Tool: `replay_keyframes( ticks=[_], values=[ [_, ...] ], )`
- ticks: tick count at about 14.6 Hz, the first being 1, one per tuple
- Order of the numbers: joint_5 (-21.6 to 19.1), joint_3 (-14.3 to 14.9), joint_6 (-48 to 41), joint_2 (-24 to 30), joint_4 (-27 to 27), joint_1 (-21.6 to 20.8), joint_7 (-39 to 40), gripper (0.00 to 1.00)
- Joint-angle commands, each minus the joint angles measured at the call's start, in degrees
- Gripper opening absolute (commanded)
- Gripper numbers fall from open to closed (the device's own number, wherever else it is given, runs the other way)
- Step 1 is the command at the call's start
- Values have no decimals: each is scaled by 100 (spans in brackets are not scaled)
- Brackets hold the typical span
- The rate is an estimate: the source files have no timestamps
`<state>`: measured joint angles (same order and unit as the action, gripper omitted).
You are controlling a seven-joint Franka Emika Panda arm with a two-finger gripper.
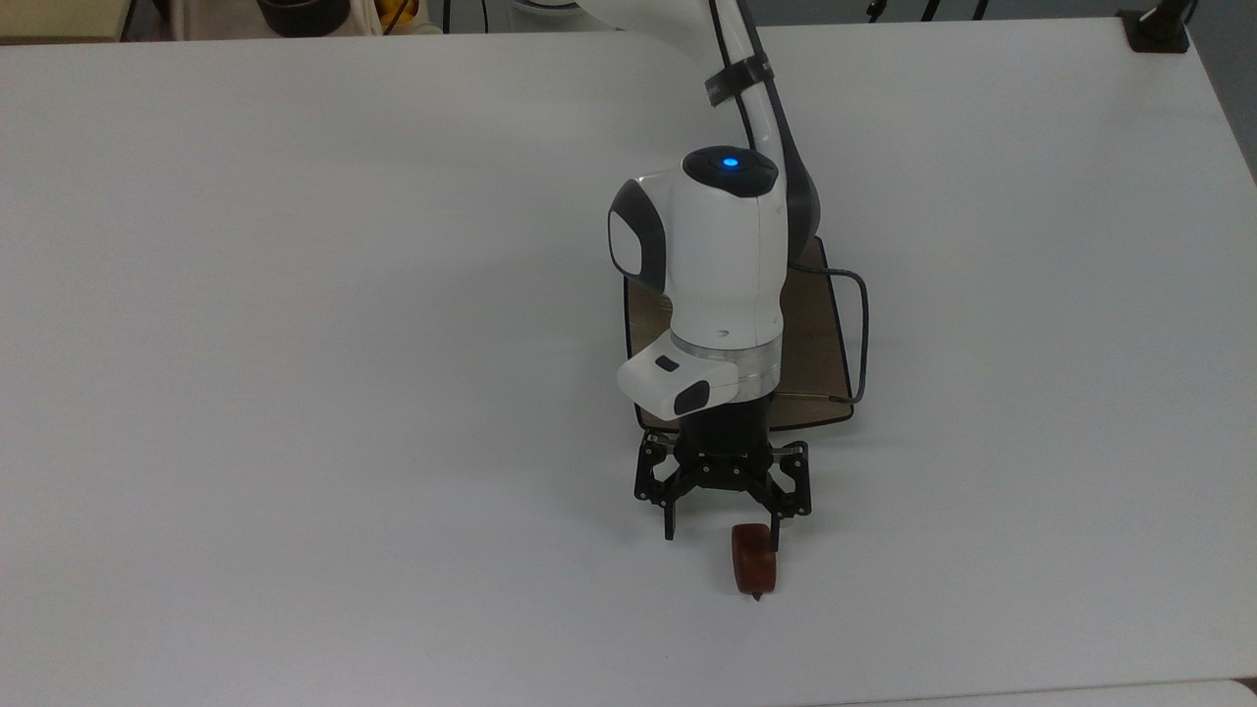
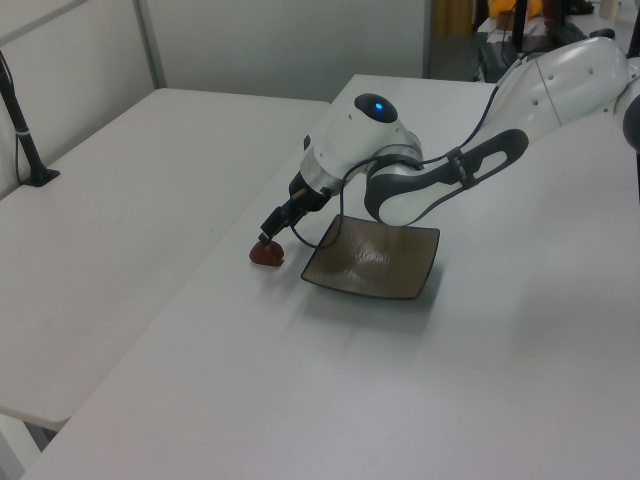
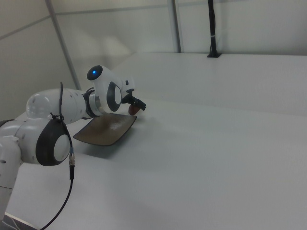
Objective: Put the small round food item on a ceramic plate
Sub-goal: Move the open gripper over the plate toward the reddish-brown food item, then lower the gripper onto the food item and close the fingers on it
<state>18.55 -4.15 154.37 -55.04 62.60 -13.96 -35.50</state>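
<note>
The small reddish-brown food item [image 1: 754, 571] lies on the white table, near the top view's bottom edge; it also shows as a dark red lump [image 2: 266, 253] and beside the arm [image 3: 133, 109]. My gripper [image 1: 723, 538] hangs open just above it, its right finger at the lump's top right edge and its left finger well off to the top view's left. The square tan-brown plate [image 1: 811, 324] sits behind the gripper, half covered by the arm; its rippled surface shows in the left view [image 2: 372, 260] and in the right view [image 3: 105, 129].
A black cable [image 1: 861, 339] loops from the arm over the plate's right edge. A black post base [image 1: 1157, 29] stands at the top view's far right corner. The table's front edge [image 1: 982, 695] runs close below the food item.
</note>
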Motion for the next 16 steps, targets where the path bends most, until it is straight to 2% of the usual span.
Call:
replay_keyframes(
  ticks=[1,6,10,11,14,16],
  values=[
    [158,28,154,-165,-257,-80,-203,100],
    [342,19,295,-200,-257,-159,-203,100],
    [693,11,348,-385,-310,-142,-352,100],
    [772,2,348,-394,-310,-142,-361,93],
    [834,11,348,-403,-310,-151,-423,25],
    [835,11,348,-394,-301,-151,-423,10]
  ],
)
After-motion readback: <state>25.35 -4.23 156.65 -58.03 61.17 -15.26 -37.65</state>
